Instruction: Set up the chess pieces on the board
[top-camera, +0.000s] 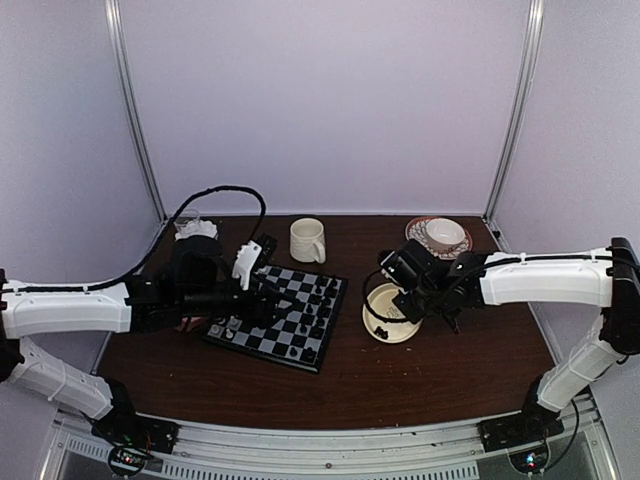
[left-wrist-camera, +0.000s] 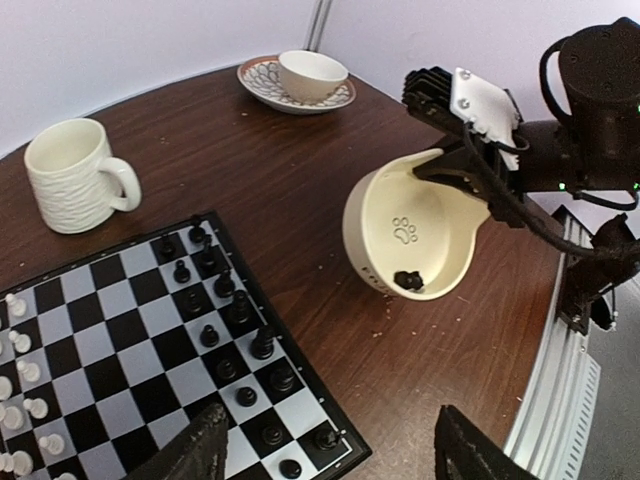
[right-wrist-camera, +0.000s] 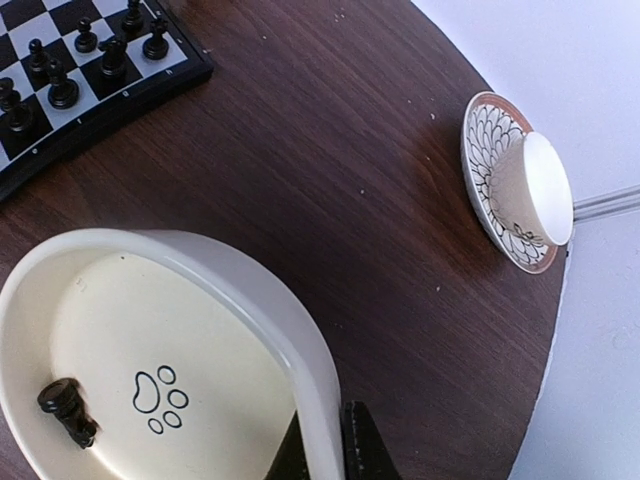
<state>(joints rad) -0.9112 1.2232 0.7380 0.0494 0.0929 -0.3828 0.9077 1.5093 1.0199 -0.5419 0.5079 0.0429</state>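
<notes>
Right wrist: black piece (right-wrist-camera: 62, 402) flat, diagonal

No legible words, numbers or brand names in any of the three views. One sign only: a small paw print (right-wrist-camera: 160, 400), drawn in dark outline with one pad and four toes, on the inner floor of the cream bowl (right-wrist-camera: 230, 350). The left wrist view shows faint dark marks on the bowl's outer wall, too small to read.
</notes>
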